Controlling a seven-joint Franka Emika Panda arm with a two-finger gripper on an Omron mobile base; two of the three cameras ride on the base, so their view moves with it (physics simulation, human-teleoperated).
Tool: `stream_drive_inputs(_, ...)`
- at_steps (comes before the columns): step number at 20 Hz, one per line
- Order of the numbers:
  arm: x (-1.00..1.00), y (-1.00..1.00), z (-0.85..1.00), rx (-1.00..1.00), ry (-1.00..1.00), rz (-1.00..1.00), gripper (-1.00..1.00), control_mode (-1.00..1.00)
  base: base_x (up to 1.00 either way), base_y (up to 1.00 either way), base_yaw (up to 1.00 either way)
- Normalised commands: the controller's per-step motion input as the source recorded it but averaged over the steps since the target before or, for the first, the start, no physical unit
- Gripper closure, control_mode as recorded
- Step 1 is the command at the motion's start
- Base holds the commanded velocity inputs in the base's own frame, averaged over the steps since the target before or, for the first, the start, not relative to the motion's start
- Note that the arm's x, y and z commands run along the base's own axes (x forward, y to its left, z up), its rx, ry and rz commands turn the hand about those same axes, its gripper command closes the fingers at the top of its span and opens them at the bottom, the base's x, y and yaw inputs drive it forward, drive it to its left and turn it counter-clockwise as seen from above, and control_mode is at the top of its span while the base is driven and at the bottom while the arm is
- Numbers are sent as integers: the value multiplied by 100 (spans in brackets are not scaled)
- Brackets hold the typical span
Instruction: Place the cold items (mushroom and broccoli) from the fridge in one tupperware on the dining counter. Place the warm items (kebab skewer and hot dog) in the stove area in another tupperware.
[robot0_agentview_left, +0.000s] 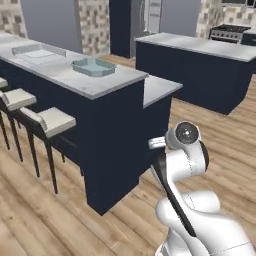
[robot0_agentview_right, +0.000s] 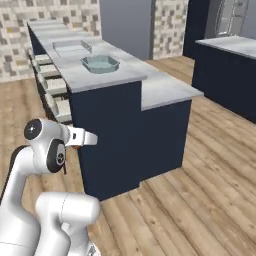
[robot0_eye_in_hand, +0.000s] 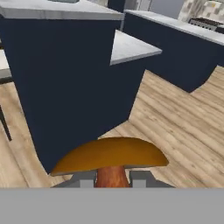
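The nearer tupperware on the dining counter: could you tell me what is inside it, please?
The nearer tupperware looks empty through its clear walls; its floor is partly hidden by the rim.

arm (robot0_agentview_left: 187, 165): glossy white rounded links | dark joints | round grey end cap

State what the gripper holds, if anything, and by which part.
The gripper holds the mushroom, its fingers pinching the stem just under the cap.

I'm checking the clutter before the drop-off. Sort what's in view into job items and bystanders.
Job items: mushroom, held in the shut gripper; two tupperwares, the near one and the far one, on the dining counter.

Bystanders: stools; stove; second counter.
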Motion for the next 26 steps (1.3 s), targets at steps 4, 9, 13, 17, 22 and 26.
stream_drive_inputs(4,0,0,0,0,0,0,100,100,0,95,-61)
stream_drive_inputs(9,0,0,0,0,0,0,100,100,0,89,-62)
stream_drive_inputs(13,0,0,0,0,0,0,100,100,-26,100,-46)
stream_drive_inputs(17,0,0,0,0,0,0,100,100,-60,100,-35)
stream_drive_inputs(22,0,0,0,0,0,0,100,100,-67,100,-33)
stream_drive_inputs(26,0,0,0,0,0,0,100,100,-26,100,-26)
